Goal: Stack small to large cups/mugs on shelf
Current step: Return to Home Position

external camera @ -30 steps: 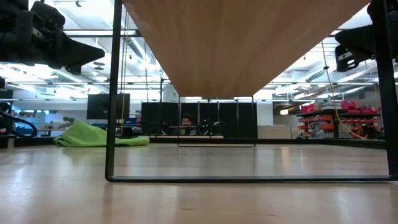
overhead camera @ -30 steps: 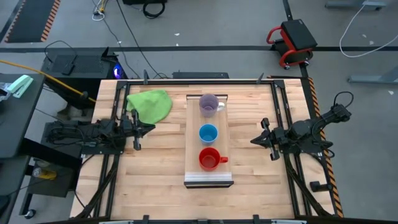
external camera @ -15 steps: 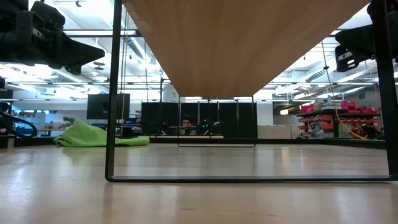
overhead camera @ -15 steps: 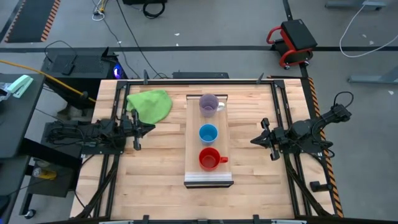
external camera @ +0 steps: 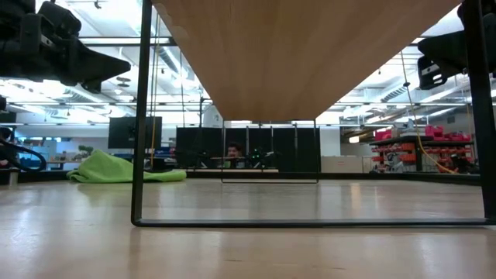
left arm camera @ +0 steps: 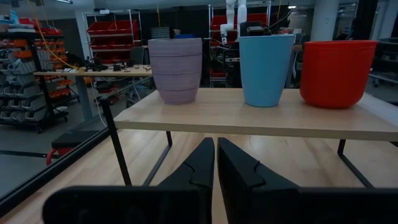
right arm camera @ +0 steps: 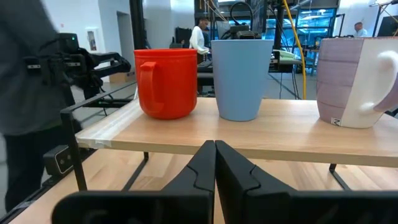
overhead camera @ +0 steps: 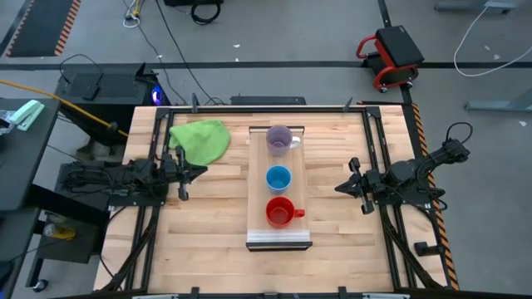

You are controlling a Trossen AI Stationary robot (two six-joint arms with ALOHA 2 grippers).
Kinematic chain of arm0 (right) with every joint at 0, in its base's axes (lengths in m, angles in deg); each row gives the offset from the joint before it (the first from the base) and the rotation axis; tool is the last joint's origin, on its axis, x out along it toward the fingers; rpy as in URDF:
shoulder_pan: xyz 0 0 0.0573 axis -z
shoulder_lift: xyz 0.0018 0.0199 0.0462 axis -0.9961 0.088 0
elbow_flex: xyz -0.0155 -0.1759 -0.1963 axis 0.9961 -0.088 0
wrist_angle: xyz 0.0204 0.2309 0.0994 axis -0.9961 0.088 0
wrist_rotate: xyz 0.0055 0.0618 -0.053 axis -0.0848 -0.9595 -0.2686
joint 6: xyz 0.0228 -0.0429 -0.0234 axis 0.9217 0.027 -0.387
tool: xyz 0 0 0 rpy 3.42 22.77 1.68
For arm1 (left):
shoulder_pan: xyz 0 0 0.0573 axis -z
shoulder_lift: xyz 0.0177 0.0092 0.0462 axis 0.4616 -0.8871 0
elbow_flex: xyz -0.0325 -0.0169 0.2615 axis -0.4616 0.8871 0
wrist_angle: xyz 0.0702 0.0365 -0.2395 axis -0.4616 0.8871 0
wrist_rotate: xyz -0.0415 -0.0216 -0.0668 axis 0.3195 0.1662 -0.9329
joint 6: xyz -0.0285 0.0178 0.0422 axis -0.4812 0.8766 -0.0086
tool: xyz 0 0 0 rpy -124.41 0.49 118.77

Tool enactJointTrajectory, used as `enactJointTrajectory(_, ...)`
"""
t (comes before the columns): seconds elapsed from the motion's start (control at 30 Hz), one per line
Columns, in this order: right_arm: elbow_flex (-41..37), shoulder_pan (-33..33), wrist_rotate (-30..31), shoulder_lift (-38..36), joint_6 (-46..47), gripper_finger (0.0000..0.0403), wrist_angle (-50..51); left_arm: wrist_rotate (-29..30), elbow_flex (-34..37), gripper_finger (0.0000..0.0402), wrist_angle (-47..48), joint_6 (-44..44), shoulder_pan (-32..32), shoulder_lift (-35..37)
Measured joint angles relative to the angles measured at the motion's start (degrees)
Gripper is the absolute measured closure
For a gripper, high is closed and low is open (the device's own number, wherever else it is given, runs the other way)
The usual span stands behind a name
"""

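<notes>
Three cups stand upright in a row on the raised light-wood shelf [overhead camera: 280, 199]: the purple mug [overhead camera: 278, 139] at the far end, the blue cup [overhead camera: 278, 178] in the middle, the red mug [overhead camera: 280, 212] nearest the grey strip at the near end. They also show in the left wrist view as purple mug [left arm camera: 175, 70], blue cup [left arm camera: 266, 68] and red mug [left arm camera: 337, 72], and in the right wrist view as red mug [right arm camera: 166, 83], blue cup [right arm camera: 241, 78] and purple mug [right arm camera: 348, 81]. My left gripper [overhead camera: 198, 172] is shut and empty left of the shelf. My right gripper [overhead camera: 341, 188] is shut and empty right of it.
A green cloth [overhead camera: 200, 139] lies on the table at the far left. The shelf stands on thin black legs [external camera: 141, 116] above the tabletop. Black frame rails run along the table's left and right edges. People show in the room behind the table [right arm camera: 200, 34].
</notes>
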Motion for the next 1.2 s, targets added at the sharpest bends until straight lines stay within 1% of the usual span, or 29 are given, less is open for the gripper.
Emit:
enactJointTrajectory(0.2,0.0,0.0,0.0,0.0,0.0,0.0387,0.0,0.0,0.0,0.0365,0.0,0.0,0.0,0.0)
enactJointTrajectory(0.57,0.0,0.0,0.0,0.0,0.0,0.0387,0.0,0.0,0.0,0.0378,0.0,0.0,0.0,0.0)
enactJointTrajectory(0.9,0.0,0.0,0.0,0.0,0.0,0.0387,0.0,0.0,0.0,0.0365,0.0,0.0,0.0,0.0)
enactJointTrajectory(1.2,0.0,0.0,0.0,0.0,0.0,0.0387,0.0,0.0,0.0,0.0378,0.0,0.0,0.0,0.0)
